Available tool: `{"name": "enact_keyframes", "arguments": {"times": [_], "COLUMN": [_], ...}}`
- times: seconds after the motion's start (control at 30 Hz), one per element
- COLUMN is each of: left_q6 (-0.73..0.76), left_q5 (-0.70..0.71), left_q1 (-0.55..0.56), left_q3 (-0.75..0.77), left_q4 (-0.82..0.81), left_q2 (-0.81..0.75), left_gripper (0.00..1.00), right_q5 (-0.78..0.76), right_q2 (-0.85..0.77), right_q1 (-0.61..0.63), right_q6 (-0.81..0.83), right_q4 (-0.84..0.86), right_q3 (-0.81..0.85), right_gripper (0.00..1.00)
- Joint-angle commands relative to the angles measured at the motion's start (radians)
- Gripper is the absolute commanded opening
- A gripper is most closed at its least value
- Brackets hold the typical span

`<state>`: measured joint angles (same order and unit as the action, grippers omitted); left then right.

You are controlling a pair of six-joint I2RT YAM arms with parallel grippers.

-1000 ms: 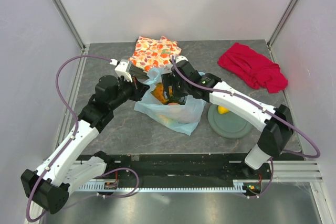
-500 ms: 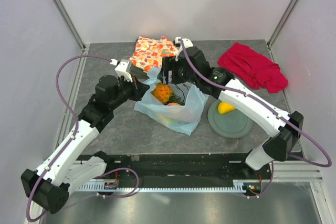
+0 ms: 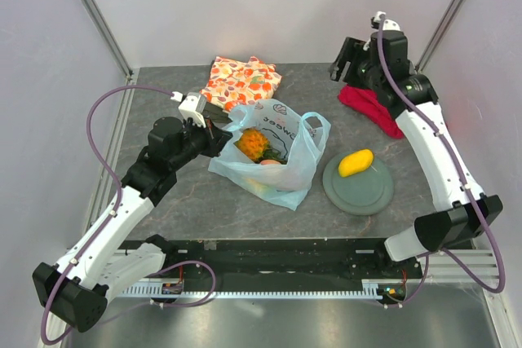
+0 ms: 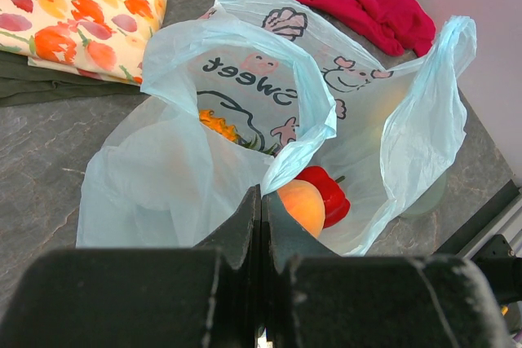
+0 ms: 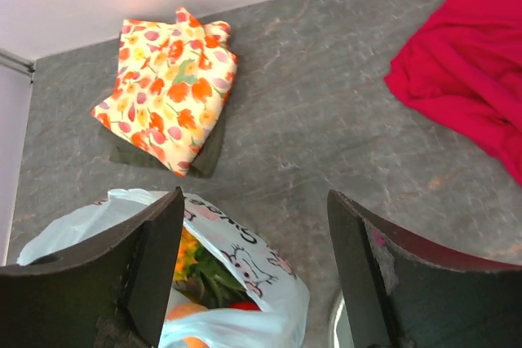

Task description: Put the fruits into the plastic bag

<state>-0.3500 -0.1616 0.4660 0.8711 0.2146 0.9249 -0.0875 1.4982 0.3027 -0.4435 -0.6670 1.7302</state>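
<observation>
The blue plastic bag (image 3: 277, 156) sits in the middle of the desk (image 3: 188, 201) with its mouth open. The left tool (image 4: 261, 201) is pinched tight on the bag's left rim. Inside I can see a pineapple (image 3: 253, 144), and a peach (image 4: 300, 205) touching a red pepper (image 4: 330, 193). A yellow mango (image 3: 356, 162) lies on the grey plate (image 3: 363, 195) just right of the bag. The right tool (image 5: 254, 201) hangs high at the far right above the red cloth (image 3: 367, 103), fingers wide apart, holding nothing. A floral cloth (image 3: 241, 81) lies behind the bag.
</observation>
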Motion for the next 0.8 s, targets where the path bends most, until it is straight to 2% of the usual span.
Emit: {"name": "enact_keyframes", "arguments": {"times": [0.0, 0.17, 0.27, 0.5, 0.67, 0.77], "left_q6": [0.006, 0.013, 0.011, 0.045, 0.026, 0.023], "left_q5": [-0.009, 0.002, 0.013, 0.042, 0.007, 0.016], "left_q1": [-0.004, -0.004, -0.004, -0.007, -0.007, -0.009], "left_q3": [0.005, -0.009, -0.023, -0.007, -0.007, -0.015], "left_q4": [-0.021, -0.027, -0.049, -0.034, -0.038, -0.044], "left_q2": [-0.001, -0.012, -0.011, -0.02, -0.003, -0.009], "left_gripper": [0.02, 0.02, 0.02, 0.01, 0.01, 0.02], "right_q5": [0.022, -0.001, -0.004, -0.102, -0.144, -0.114], "right_q2": [-0.062, -0.067, -0.066, -0.026, -0.019, -0.004], "right_q1": [-0.072, -0.216, -0.252, -0.252, -0.264, -0.264], "right_q6": [-0.063, -0.249, -0.334, -0.452, -0.575, -0.618], "right_q4": [-0.074, -0.14, -0.138, -0.135, -0.175, -0.174], "right_q3": [-0.047, -0.19, -0.308, -0.478, -0.532, -0.564], "right_gripper": [0.78, 0.8, 0.81, 0.93, 0.95, 0.94]}}
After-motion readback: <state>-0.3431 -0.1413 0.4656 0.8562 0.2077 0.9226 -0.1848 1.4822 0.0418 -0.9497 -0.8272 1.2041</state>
